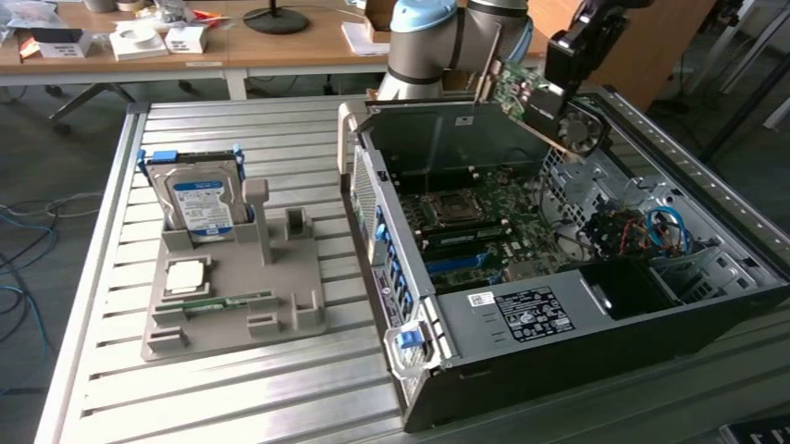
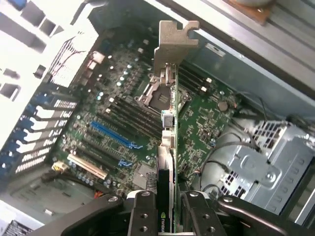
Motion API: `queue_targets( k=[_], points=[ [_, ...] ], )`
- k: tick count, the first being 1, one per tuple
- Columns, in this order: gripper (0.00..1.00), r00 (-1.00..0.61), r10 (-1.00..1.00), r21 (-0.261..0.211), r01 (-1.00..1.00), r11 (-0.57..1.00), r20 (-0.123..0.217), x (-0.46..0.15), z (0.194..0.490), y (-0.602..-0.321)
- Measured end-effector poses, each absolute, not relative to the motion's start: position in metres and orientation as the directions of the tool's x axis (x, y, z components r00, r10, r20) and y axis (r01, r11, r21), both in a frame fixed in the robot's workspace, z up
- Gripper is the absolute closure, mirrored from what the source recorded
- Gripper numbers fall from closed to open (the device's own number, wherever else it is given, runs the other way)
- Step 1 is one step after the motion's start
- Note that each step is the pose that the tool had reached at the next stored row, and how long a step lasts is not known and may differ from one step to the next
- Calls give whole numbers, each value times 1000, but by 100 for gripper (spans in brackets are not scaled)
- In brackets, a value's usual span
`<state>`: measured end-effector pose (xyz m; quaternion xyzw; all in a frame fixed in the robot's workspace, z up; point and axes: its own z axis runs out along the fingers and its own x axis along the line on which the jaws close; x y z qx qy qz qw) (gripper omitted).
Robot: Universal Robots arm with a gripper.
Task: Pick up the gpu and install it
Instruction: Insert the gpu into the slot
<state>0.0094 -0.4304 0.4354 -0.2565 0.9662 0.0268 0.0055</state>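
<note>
your gripper (image 2: 168, 209) is clenched on the gpu (image 2: 170, 123), one finger (image 2: 142, 211) pressed against each flat face near the middle of the card. the silvery end bracket (image 2: 174, 42) is at the end furthest from the jaws.

take the open computer case (image 1: 741, 277) as your reference. in the exterior view the gpu (image 1: 534, 97) hangs in the air above the case, over the end nearest the arm's base, tilted and clear of the metal walls. it isn't seated in anything. in the wrist view the card is edge-on, and the motherboard (image 2: 206, 123), with its blue slot (image 2: 110, 135), lies well below it inside the case. the grey parts holder (image 1: 235, 314) and its hard drive (image 1: 203, 199) stand outside the case, on the exterior view's left.

as for handling, i'd judge the card to be light and stiff, so weight won't trouble you. fragility will. the board is thin, its faces carry small components and a fan, and its contact edge shouldn't take knocks. the grip you have, flat pads on the faces near the middle, looks sensible. the free length is long, though, so a bump on the bracket end could lever the card round in the pads. the bracket is the sturdiest part. i'd keep pressure off the fan.
</note>
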Motion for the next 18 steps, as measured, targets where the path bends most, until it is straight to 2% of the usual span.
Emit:
queue_targets(
  k=[18],
  points=[
    [74,-662,-749,49,-749,661,-24,9,434,-430]
  ],
)
